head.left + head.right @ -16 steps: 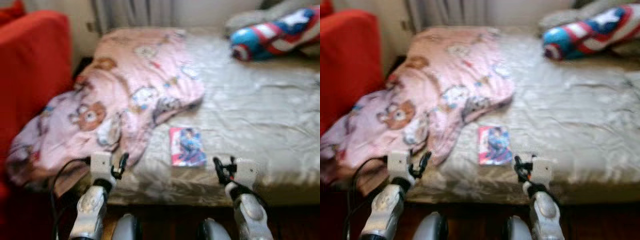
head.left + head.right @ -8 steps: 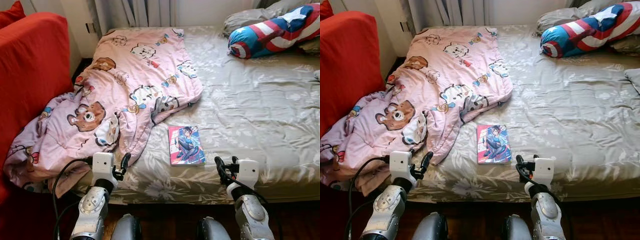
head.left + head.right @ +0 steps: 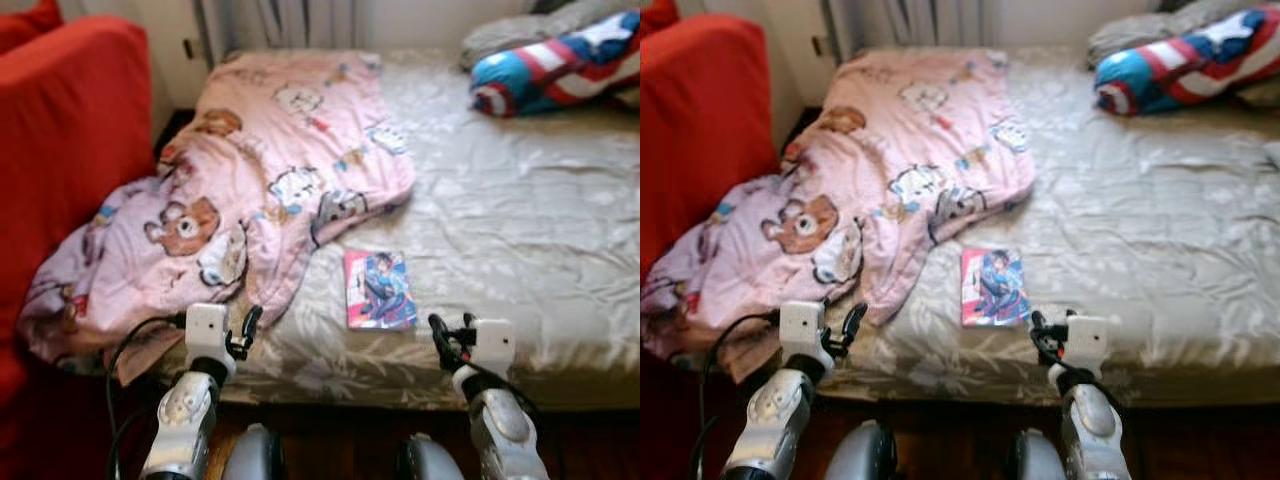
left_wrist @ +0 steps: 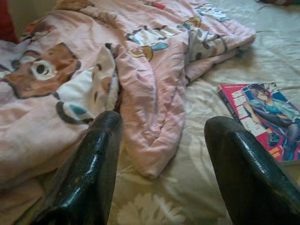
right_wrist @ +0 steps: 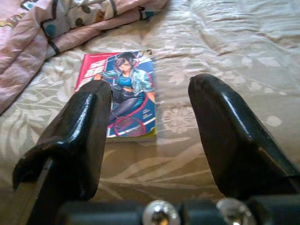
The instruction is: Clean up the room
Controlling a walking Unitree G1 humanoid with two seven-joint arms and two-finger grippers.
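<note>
Room: bedroom, seen from the foot edge of a bed [image 3: 520, 220] with a grey-beige floral sheet; dark wooden floor along the bottom of the head views.
Blur: both head views soft, small print and patterns hard to read.
Blanket [image 3: 250, 190]: one, pink with cartoon bears, rumpled over the left half of the bed, lower left corner hanging off the edge.
Book [image 3: 379, 290]: one, pink and blue cover with a drawn figure, flat on the sheet at lower centre, just beside the blanket's edge, not touching it; in the left wrist view cut off at the right edge [image 4: 267, 119].
Pillow [image 3: 555, 70]: one, red, white and blue with a star, upper right, cut off by the frame.
Second pillow [image 3: 520, 30]: grey, mostly hidden behind the striped one.
Sofa [image 3: 70, 150]: red, upper left, cut off by the left edge.
Curtain [image 3: 290, 20]: grey folds at the top, only the hem in frame.
Left gripper [image 3: 243, 335]: low at lower left, over the bed's edge by the blanket's hanging corner; fingers [image 4: 89, 173] spread wide, holding nothing.
Right gripper [image 3: 445, 340]: lower right of centre, near the book; fingers [image 5: 75, 136] wide apart, book [image 5: 123, 93] seen between them, untouched.
Cable [image 3: 125, 350]: one black loop by the left arm.
</note>
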